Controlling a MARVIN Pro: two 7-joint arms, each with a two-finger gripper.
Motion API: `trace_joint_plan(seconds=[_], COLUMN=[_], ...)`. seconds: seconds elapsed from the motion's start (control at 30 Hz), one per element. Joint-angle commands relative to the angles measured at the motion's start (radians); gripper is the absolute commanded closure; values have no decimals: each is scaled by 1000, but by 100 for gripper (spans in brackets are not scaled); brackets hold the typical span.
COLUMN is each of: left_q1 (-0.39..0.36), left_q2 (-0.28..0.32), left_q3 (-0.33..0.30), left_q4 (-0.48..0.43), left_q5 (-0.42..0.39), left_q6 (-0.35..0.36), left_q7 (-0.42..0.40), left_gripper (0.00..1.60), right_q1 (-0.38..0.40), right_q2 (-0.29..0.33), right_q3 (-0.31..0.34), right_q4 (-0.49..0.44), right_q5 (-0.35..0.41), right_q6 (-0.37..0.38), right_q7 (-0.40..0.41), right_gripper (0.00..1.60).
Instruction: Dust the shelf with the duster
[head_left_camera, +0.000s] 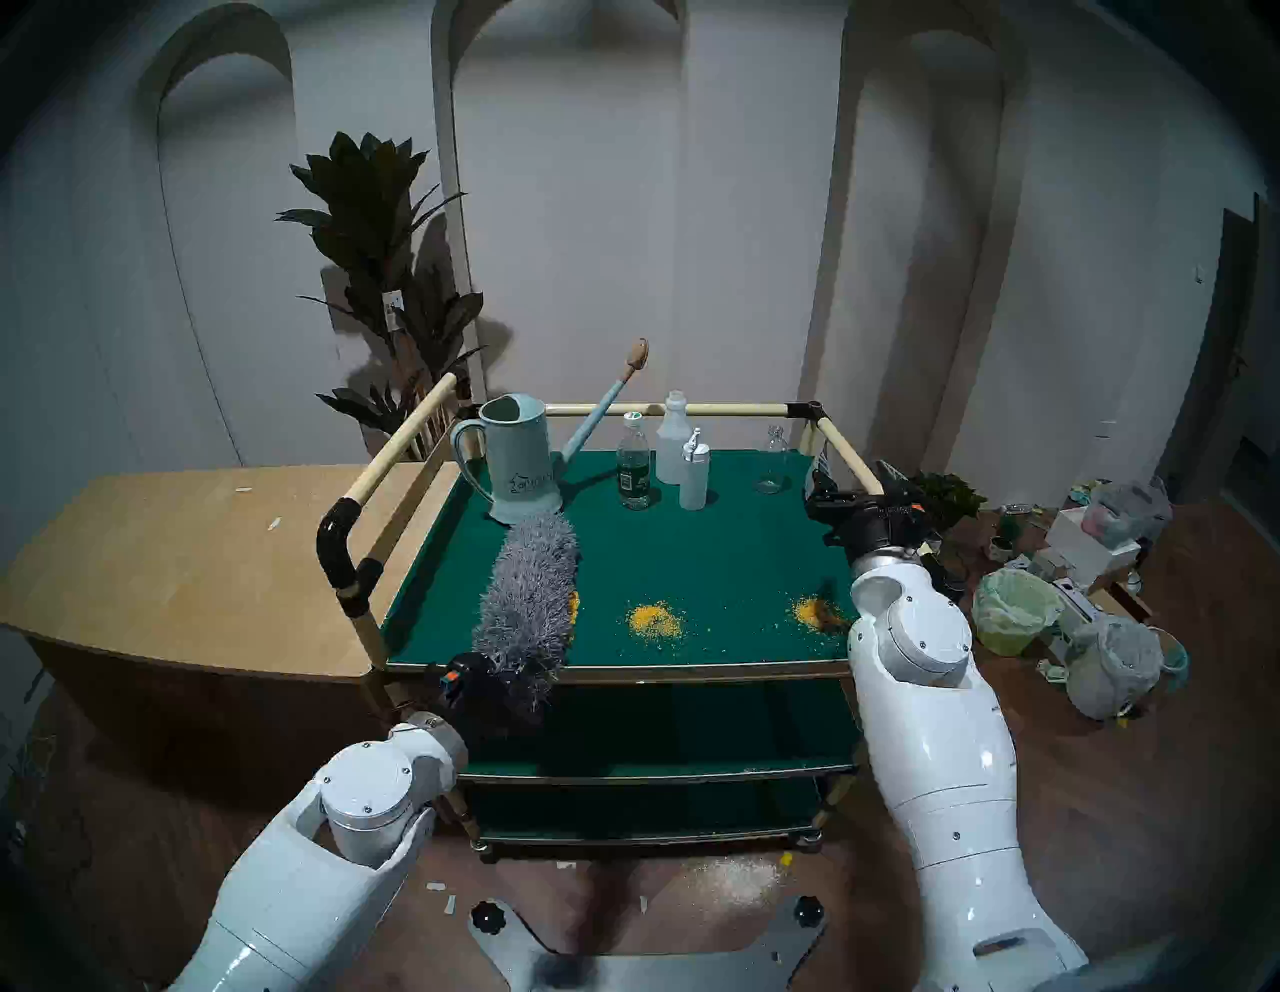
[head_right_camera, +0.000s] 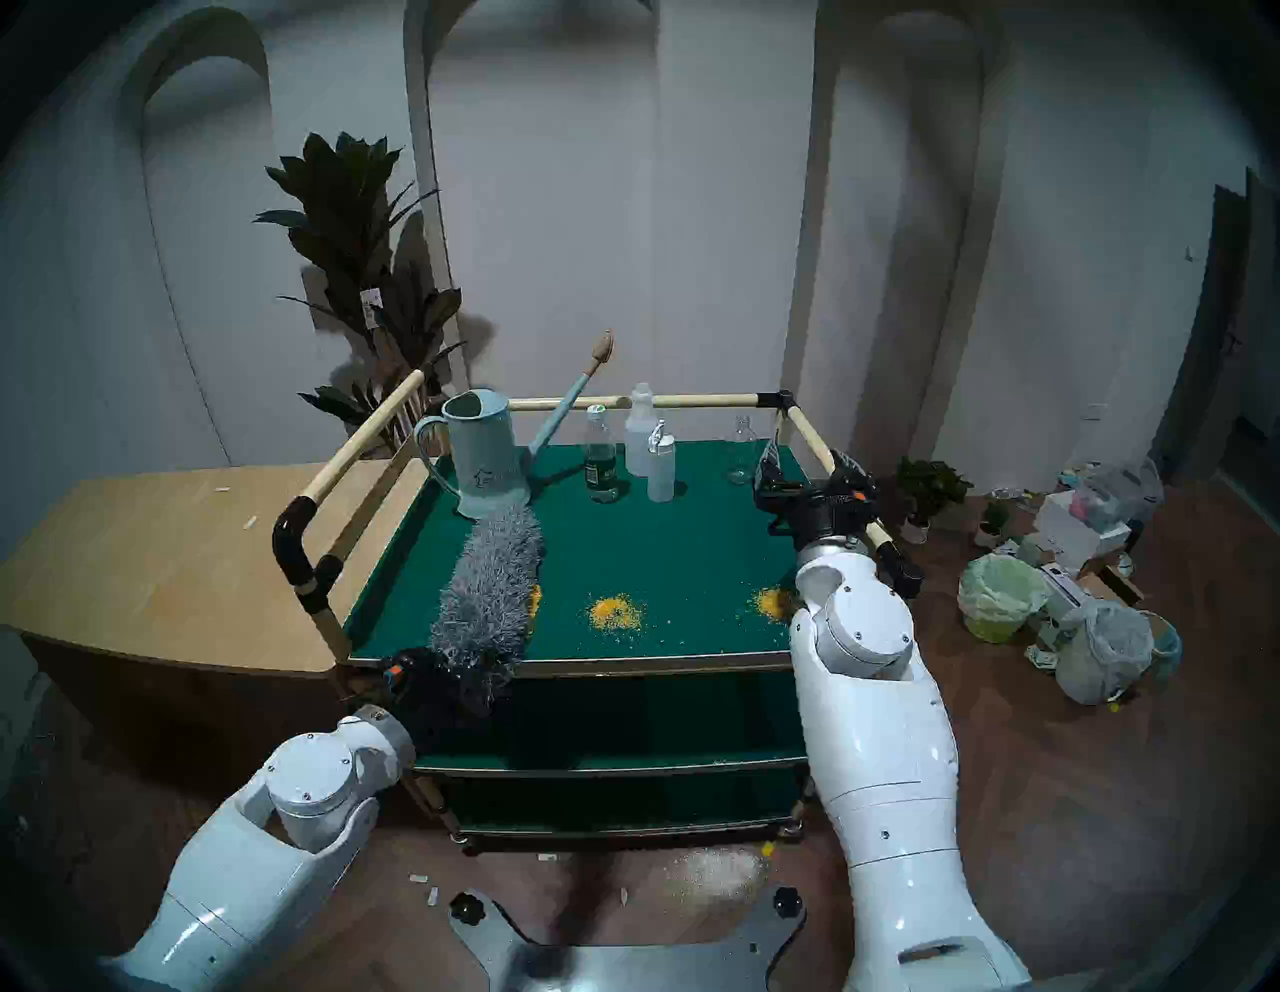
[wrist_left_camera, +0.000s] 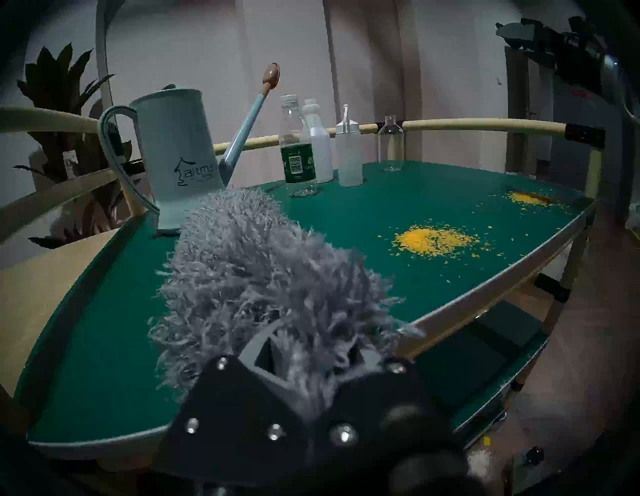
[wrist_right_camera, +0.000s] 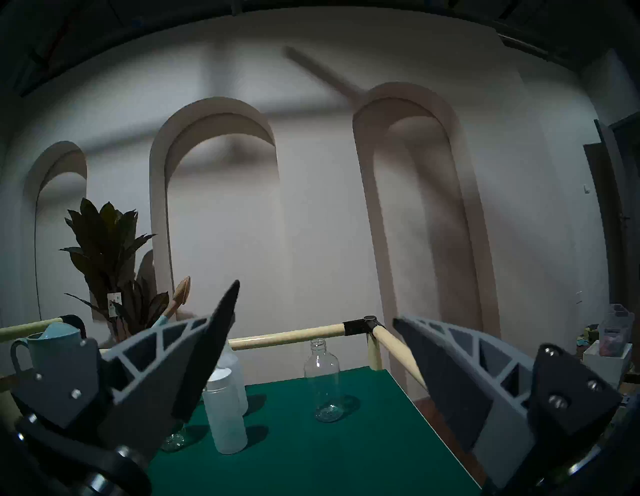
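The shelf (head_left_camera: 692, 554) is the cart's dark green top board. The grey fluffy duster (head_left_camera: 530, 596) lies on its left part, tip towards the watering can, and covers part of a yellow crumb patch. My left gripper (head_left_camera: 478, 682) is at the front edge, shut on the duster's dark handle. In the left wrist view the duster (wrist_left_camera: 256, 277) fills the middle above the gripper (wrist_left_camera: 304, 360). My right gripper (head_left_camera: 857, 478) is open and empty over the right rail, its fingers (wrist_right_camera: 214, 329) wide apart.
Two yellow crumb piles (head_left_camera: 654, 616) (head_left_camera: 814, 613) lie near the front edge. A pale blue watering can (head_left_camera: 519, 461), several bottles (head_left_camera: 634, 471) and a clear bottle (head_left_camera: 772, 461) stand at the back. Cream rails (head_left_camera: 692, 410) border three sides. A wooden counter (head_left_camera: 173, 554) stands on the left.
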Motion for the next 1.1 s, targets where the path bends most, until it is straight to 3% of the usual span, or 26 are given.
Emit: trace_joint_plan(seconds=[0.0, 0.47, 1.07], left_q1=[-46, -88, -137], left_q2=[-12, -26, -47], left_q3=[9, 59, 99], left_q4=[-7, 5, 35], left_q5=[0, 10, 23], left_q6=[-5, 2, 0], left_q7=[-9, -49, -87], left_gripper=[160, 160, 160], right_q1=[24, 78, 79], right_q2=[9, 52, 94], right_q3=[13, 63, 128], right_q4=[-28, 0, -10], right_q5=[-2, -1, 5], right_q6=[-3, -18, -12], right_q7=[-6, -9, -8], right_gripper=[0, 0, 0])
